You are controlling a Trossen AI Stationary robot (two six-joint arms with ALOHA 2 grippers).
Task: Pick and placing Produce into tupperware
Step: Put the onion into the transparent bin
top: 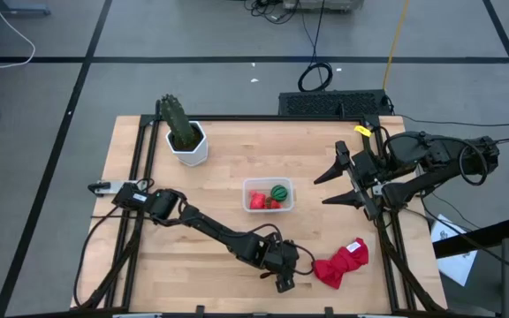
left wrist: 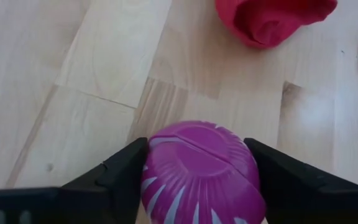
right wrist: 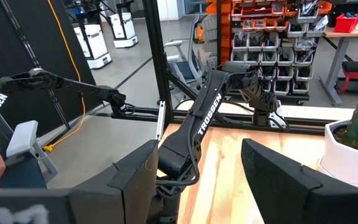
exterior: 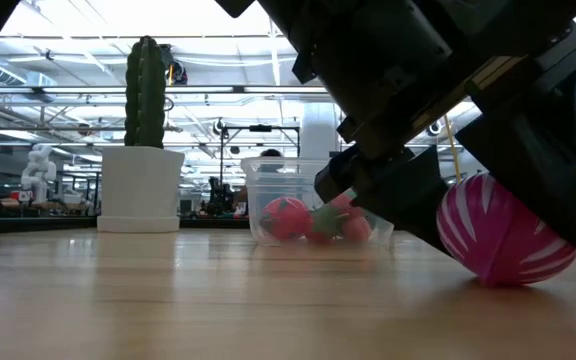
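Note:
The purple striped piece [left wrist: 197,177], a magenta ball with pale stripes, sits between the fingers of my left gripper [left wrist: 194,152] near the table's near edge [top: 283,279]. In the low view the piece [exterior: 503,235] rests on the wood under the dark gripper [exterior: 418,190]. The clear tupperware [top: 268,195] stands mid-table and holds red strawberries [top: 257,201] and the green striped ball [top: 279,192]. My right gripper [top: 322,190] hangs open over the table's right side, touching nothing. My left gripper pinches the purple striped piece between its two fingers, one finger [left wrist: 126,171] on each side of its widest part [left wrist: 151,180]. The fingers slant down toward the table's near edge. The piece's underside [exterior: 498,280] lies on the table.
A red cloth [top: 341,263] lies crumpled just right of the left gripper. The cactus in its white hexagonal pot [top: 186,141] stands at the far left. My left arm stretches over the wood between the tupperware and the near edge. A black frame [top: 387,238] runs along the table's sides.

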